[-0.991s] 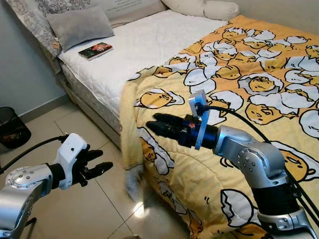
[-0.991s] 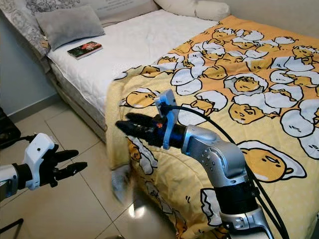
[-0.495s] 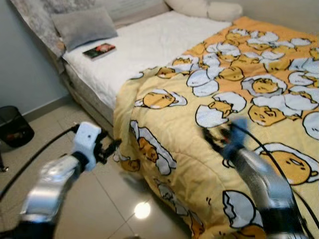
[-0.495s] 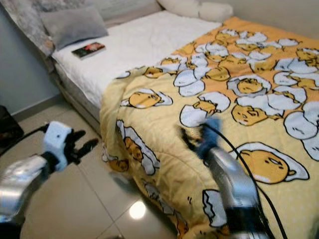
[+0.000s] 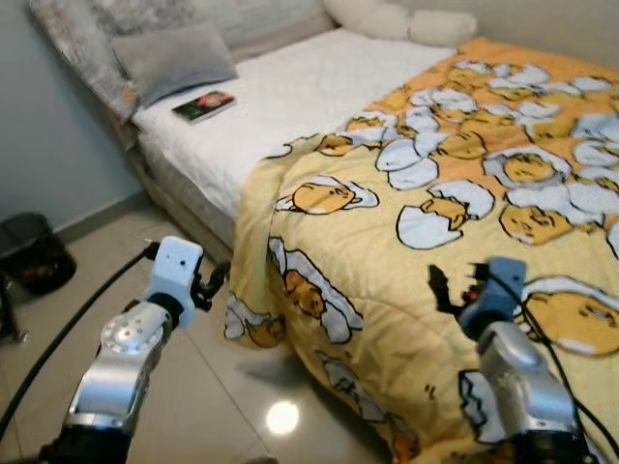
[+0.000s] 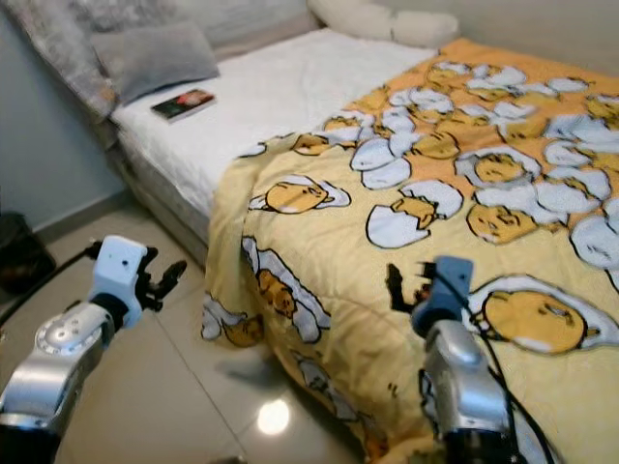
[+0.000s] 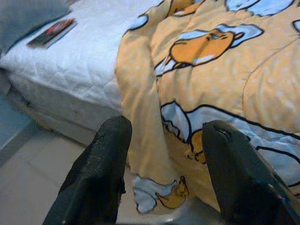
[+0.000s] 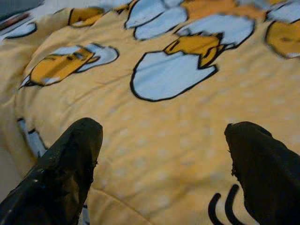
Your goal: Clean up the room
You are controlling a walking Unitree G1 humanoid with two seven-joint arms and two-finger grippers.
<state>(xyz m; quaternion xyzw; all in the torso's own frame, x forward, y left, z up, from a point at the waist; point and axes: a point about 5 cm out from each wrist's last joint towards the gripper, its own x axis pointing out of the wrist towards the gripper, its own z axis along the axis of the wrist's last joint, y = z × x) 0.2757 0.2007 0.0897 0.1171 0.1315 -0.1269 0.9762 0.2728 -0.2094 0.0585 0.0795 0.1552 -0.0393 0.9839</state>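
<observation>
Risk: left end effector (image 5: 208,283), fingers apart beside the blanket (image 5: 387,261) corner hanging to the floor at 7 o'clock of the bed (image 5: 271,87), may pinch only a thin fold and slip, while right end effector (image 5: 447,286), also spread, hovers over the yellow egg-print top.

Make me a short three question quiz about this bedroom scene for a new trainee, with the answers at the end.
1. True or false: the left hand is shut on the blanket.
2. What lies on the white mattress beside the grey pillow?
3. The right hand is above: A) the floor, B) the blanket, C) the pillow.

Key: 1 false, its fingers are open and hold nothing. 2 a book. 3 B.
</observation>
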